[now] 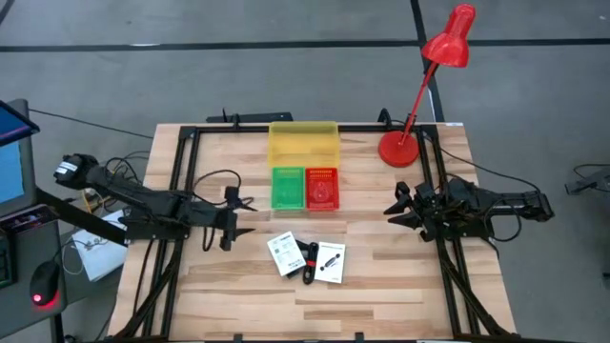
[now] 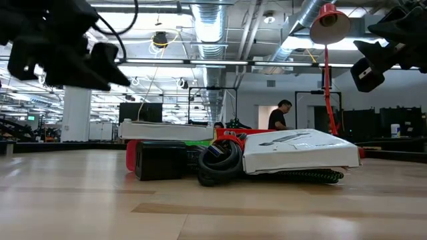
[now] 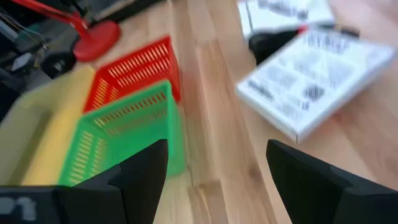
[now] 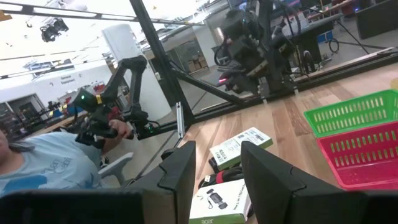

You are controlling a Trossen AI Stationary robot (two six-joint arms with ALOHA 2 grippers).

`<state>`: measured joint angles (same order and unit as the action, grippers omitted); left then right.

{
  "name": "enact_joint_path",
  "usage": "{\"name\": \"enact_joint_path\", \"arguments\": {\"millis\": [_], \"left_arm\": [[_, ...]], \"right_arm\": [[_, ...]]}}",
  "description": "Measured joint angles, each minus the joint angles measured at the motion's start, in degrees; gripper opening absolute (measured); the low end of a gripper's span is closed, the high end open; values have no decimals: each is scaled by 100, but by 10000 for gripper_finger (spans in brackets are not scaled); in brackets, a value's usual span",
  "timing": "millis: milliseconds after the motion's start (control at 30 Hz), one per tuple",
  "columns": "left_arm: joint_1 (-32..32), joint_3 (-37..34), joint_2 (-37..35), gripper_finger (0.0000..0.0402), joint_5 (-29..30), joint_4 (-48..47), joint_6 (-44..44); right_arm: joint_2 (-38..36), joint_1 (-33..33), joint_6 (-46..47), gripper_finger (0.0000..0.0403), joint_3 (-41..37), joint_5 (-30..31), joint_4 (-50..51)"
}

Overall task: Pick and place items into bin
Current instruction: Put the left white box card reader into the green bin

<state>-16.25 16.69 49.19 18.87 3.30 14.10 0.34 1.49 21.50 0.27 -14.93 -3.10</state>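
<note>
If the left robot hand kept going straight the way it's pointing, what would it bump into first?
That's uncertain: the left wrist view shows bare table between the fingers of the open left gripper, with the green basket off to the left, but not what it would meet first.

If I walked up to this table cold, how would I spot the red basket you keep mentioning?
Start at the bright red desk lamp standing at the far edge of the pale wooden table. Beside its round base sits a wide yellow plastic bin, and two small mesh baskets stand against that bin's near side. The red mesh basket is the one nearer the lamp; its twin, the green mesh basket, differs only in colour.
</note>
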Motion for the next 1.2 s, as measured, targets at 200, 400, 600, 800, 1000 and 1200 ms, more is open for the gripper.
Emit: {"name": "enact_joint_path", "arguments": {"millis": [200,400,600,800,1000,1200], "left_arm": [[-116,0,515,267,137,3,16],[-459,0,698,267,758,10,252],[-888,0,721,267,1387,-36,659],[-1308,0,897,267,1994,-46,987],[-1578,-2,1655,267,2444,175,1372],[-1723,-2,2496,267,2659,572,1553]], "right_arm": [[0,0,1,123,0,0,1],[1,-1,1,123,0,1,1],[1,0,2,123,0,-1,0],[2,1,0,123,0,-1,1],[2,-1,2,123,0,1,1],[0,0,0,123,0,-1,0]]}}
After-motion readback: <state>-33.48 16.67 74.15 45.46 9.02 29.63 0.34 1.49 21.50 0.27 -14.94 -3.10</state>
